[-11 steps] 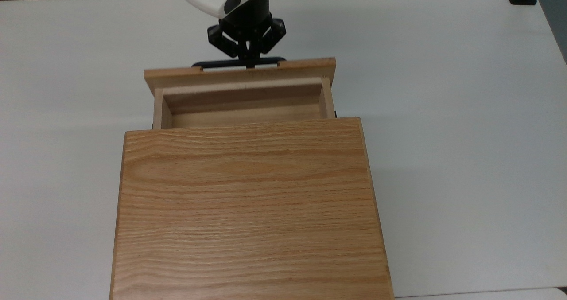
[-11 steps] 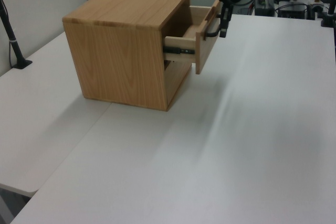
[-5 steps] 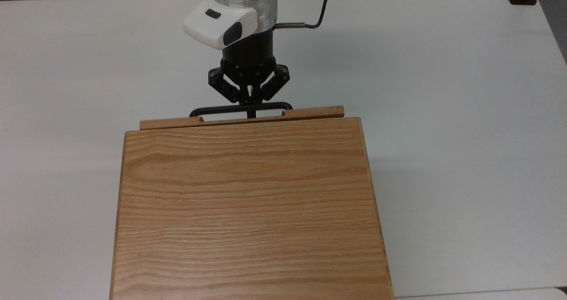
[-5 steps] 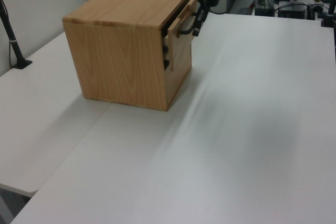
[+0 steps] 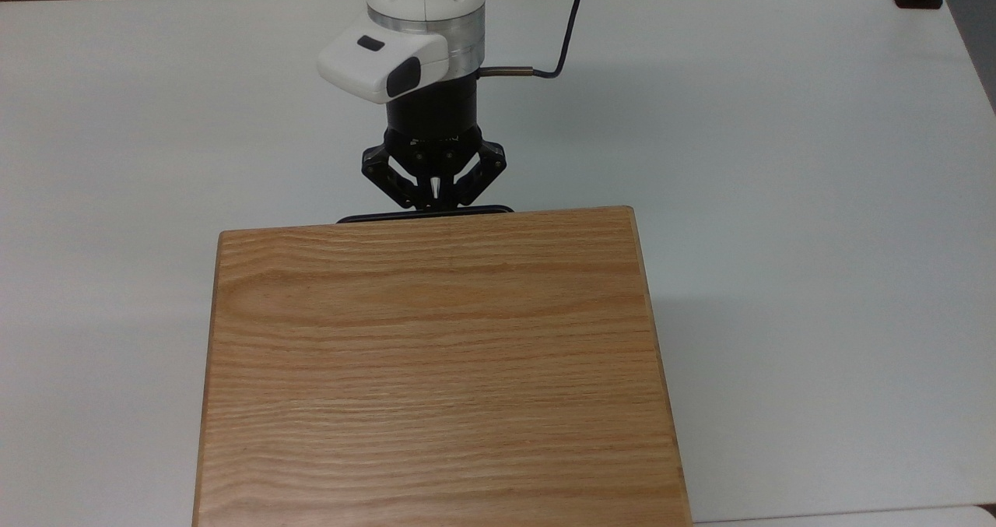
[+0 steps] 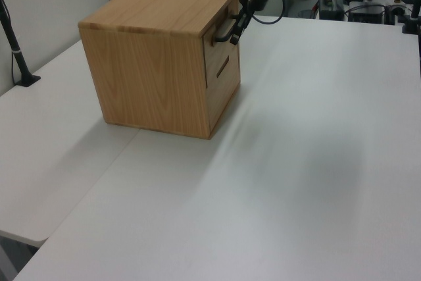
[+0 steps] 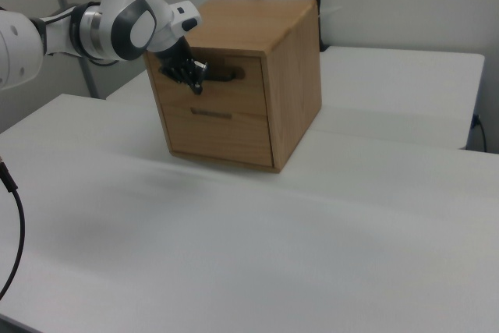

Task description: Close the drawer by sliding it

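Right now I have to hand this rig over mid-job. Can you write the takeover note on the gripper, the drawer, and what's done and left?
Gripper: at the middle of the drawer's black handle, fingers closed together in the top view, not clamped on the bar.
Drawer: top drawer of the oak cabinet, front panel flush with the cabinet face in the left and right views; from the top, just the handle pokes past the cabinet's edge.
Done: the drawer looks fully slid in.
Left: back the gripper straight away from the handle without snagging it, then confirm the front stays flush. The white table around the cabinet gives room to retreat.
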Robot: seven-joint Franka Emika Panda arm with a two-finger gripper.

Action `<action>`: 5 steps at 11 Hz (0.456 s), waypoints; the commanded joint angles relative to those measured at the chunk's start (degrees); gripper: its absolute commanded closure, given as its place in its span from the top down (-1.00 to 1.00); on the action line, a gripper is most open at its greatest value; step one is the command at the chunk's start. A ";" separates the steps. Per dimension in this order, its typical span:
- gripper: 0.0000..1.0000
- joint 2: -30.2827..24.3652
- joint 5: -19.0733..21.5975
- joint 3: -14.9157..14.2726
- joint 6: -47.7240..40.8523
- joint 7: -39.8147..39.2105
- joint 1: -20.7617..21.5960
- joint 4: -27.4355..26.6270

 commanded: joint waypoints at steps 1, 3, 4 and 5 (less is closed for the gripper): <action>-0.80 -5.12 1.02 -0.72 -12.43 0.19 -1.38 0.23; -0.36 -9.51 1.10 -0.63 -25.81 0.19 -2.62 -0.03; 0.10 -11.80 1.02 -0.63 -30.40 0.01 -2.62 -1.60; 0.71 -14.61 0.84 -0.63 -31.66 0.18 -2.62 -4.40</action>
